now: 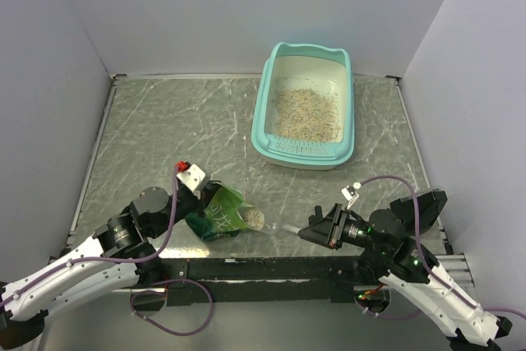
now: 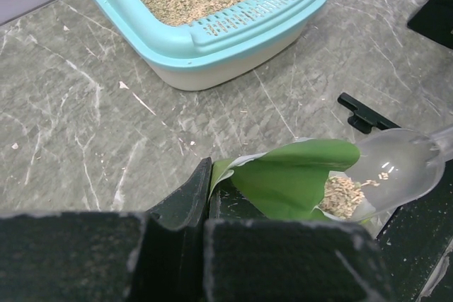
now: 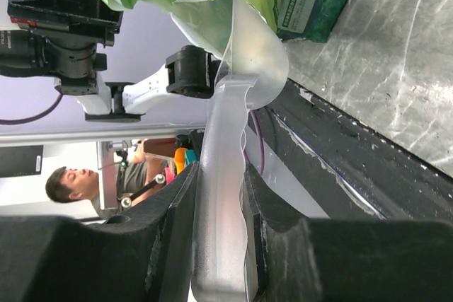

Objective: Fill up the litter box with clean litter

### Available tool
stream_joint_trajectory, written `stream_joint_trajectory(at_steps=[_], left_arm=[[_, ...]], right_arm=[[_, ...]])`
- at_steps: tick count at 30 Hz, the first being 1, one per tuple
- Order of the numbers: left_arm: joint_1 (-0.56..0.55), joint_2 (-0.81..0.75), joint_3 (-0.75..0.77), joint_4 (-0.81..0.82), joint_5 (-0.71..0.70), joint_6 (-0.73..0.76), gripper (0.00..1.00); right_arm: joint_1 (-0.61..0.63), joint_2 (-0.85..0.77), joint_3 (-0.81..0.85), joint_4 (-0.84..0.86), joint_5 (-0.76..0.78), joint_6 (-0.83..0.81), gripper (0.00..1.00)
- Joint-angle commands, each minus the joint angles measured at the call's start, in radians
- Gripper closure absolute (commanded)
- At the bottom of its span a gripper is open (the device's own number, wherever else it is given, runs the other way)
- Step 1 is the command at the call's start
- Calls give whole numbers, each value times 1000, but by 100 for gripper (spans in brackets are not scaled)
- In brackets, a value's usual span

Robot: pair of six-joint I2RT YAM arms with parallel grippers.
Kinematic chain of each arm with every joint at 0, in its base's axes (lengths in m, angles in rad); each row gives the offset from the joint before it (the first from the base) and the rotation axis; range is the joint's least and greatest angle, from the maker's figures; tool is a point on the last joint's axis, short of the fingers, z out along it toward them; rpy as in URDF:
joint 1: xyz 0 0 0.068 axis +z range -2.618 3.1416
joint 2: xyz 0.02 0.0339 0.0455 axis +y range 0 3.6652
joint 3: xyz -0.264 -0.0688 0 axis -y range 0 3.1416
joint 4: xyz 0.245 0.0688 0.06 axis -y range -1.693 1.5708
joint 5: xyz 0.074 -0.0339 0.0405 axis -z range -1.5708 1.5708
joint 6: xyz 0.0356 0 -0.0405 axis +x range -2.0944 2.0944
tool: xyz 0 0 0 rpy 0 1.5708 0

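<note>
The step in hand appears to be scooping: the right gripper [image 3: 219, 175] is clamping the handle of a clear plastic scoop [image 2: 396, 167] between its fingers and is reaching toward 9 o'clock in the top view, with the scoop's bowl sitting at the open mouth of the green pouch [image 2: 297, 175]. The left gripper [image 2: 209, 196] is closed and pinching the pouch's rear edge, holding it tipped on its side above the table [image 1: 164, 129] so the mouth is facing the scoop. Beige granules [image 2: 343, 192] are showing just inside that mouth, touching the lip of the bowl, though the bowl itself is looking nearly empty. The litter box [image 1: 304, 154] is sitting well apart, at about 12 o'clock from the right gripper and about 1 o'clock from the pouch, and a layer of clean litter [image 1: 306, 113] is already covering the middle of its floor. The next move is probably calling for the scoop to push deeper into the pouch, lift level so nothing spills, then travel up toward 12 o'clock and tip over the box while the left arm is steadying the pouch.
</note>
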Motion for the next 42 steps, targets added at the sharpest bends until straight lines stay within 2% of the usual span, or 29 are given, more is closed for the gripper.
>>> stream_joint_trajectory(at_steps=[1,15,21,30,36,42], left_arm=[[1,-11,2,19,-38,-9,99],[1,-31,9,4,-56,-23,99],[1,-34,25,-19,-153,-49,99],[1,-37,49,-48,-179,-66,99],[2,-58,49,-56,-155,-64,99],[2,-67,54,-64,-152,-66,99]], right_arm=[[-3,-294,66,-97,30,-6,100],[-6,-223,195,-29,118,-2,100],[-4,-170,238,11,161,8,100],[-3,-39,273,41,380,29,100],[-3,126,239,199,526,67,100],[-4,328,184,477,670,75,100]])
